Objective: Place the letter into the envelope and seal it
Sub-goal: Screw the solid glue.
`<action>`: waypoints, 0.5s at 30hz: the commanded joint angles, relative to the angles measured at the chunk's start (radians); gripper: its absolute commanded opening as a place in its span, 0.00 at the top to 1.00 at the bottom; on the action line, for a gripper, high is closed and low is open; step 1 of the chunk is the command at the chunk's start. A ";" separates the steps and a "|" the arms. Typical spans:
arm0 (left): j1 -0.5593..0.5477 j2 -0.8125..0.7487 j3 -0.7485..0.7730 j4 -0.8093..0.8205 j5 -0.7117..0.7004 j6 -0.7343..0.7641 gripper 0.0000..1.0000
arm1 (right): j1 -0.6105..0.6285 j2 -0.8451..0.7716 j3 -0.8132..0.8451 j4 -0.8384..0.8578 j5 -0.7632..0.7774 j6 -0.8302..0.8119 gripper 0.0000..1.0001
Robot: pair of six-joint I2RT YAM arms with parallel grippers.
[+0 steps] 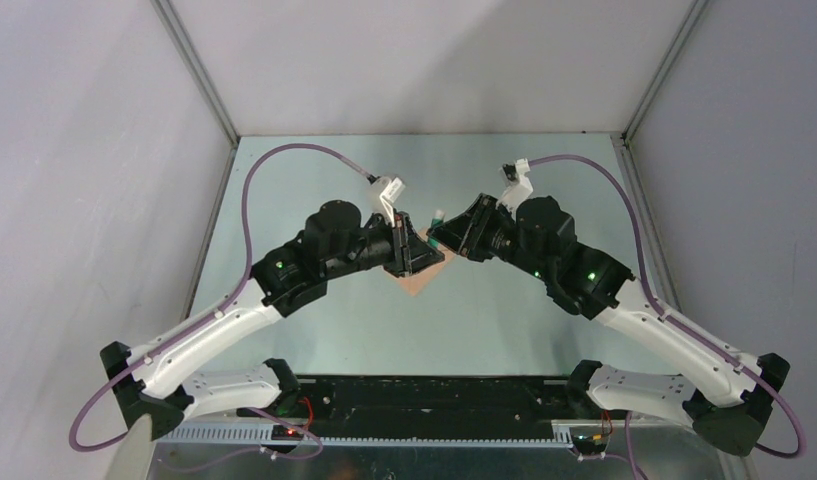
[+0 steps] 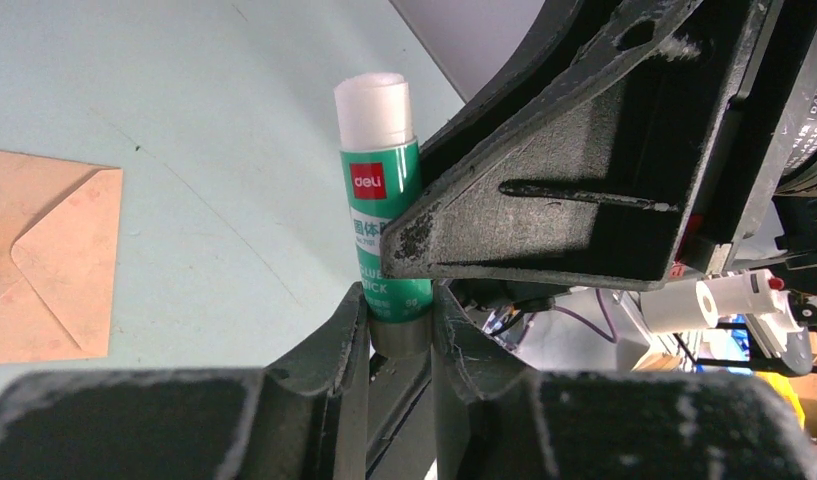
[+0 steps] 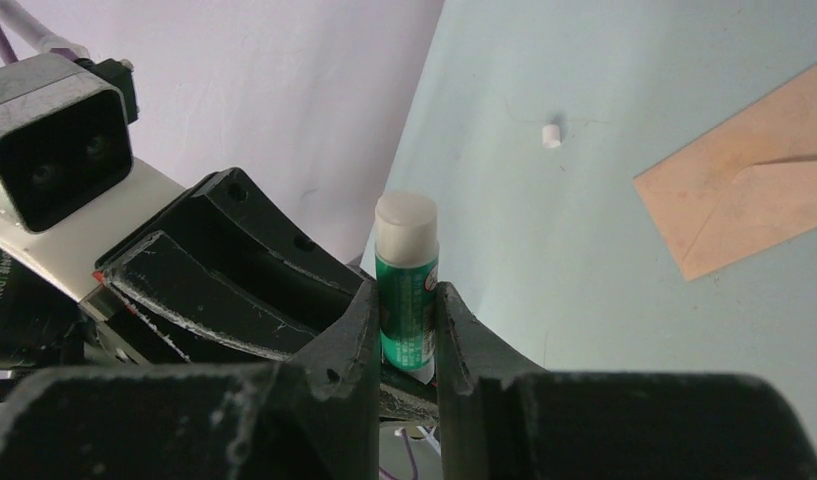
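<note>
**Both hands on the glue, envelope lying flat**

The left hand (image 2: 399, 335) clamps the grey base of the glue stick (image 2: 384, 180), and the right hand (image 3: 406, 320) pinches its green barrel. The envelope (image 2: 54, 260) lies flat mid-tabletop (image 2: 184, 120), clear of every edge, flap down. No separate letter shows. The envelope looks thin, light and floppy, best lifted by the flap's point.

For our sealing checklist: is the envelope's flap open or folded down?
Folded down: the envelope has its flap flat on its body in both wrist views. Glued or not: cannot tell.
</note>
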 commanded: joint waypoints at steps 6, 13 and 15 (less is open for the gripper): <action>0.049 -0.081 -0.081 0.291 0.283 -0.092 1.00 | -0.081 -0.056 -0.083 0.412 -0.412 -0.184 1.00; 0.065 -0.094 -0.127 0.549 0.474 -0.197 1.00 | -0.150 -0.061 -0.101 0.622 -0.765 -0.231 1.00; 0.069 -0.088 -0.150 0.678 0.535 -0.270 1.00 | -0.167 -0.056 -0.132 0.734 -0.844 -0.184 1.00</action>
